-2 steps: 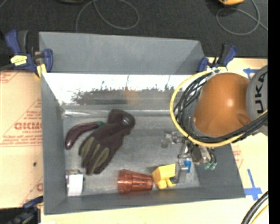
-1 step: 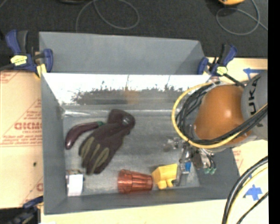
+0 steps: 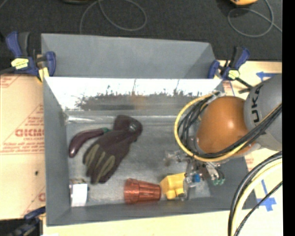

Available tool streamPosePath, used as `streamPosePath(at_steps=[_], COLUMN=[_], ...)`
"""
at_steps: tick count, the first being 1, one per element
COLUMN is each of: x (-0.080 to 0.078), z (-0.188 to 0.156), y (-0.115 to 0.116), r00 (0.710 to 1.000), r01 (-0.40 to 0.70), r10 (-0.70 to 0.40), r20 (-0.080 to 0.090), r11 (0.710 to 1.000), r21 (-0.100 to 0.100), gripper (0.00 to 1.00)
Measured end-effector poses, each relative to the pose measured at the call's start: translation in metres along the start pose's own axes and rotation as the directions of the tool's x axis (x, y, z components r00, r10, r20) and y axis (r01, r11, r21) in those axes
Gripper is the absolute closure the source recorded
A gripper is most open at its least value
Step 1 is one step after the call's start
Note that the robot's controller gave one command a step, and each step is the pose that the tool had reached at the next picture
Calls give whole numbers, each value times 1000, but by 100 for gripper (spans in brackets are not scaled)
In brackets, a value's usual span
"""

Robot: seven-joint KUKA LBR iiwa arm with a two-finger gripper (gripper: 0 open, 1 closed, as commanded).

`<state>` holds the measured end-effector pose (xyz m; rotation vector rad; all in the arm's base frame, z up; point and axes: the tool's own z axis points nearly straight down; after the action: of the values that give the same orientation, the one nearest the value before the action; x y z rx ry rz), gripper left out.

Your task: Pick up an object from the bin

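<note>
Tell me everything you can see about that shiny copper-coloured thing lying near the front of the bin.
The copper-coloured cup looks like a small tapered tumbler with ridges round its body and a metallic, reddish sheen. It lies on its side on the floor of the bin, close to the front wall, with its length running left to right. Its right end meets, or very nearly meets, a yellow block. The gripper hangs just beyond that block, clear of the cup. The dark glove lies behind it, apart.

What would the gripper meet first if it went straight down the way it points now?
Probably the yellow block: the gripper sits right at that block's right end. Depth is unclear from above, so it could instead slip past and meet the bin floor beside it.
</note>
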<state>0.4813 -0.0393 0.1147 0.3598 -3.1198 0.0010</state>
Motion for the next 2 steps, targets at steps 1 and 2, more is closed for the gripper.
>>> streamPosePath(at_steps=[1,2], x=[-3,-3], z=[41,41], y=[26,26], r00=[999,999], r01=[-15,-14], r10=[14,13], r20=[34,34], r11=[1000,1000], r21=[10,10], gripper=[100,100])
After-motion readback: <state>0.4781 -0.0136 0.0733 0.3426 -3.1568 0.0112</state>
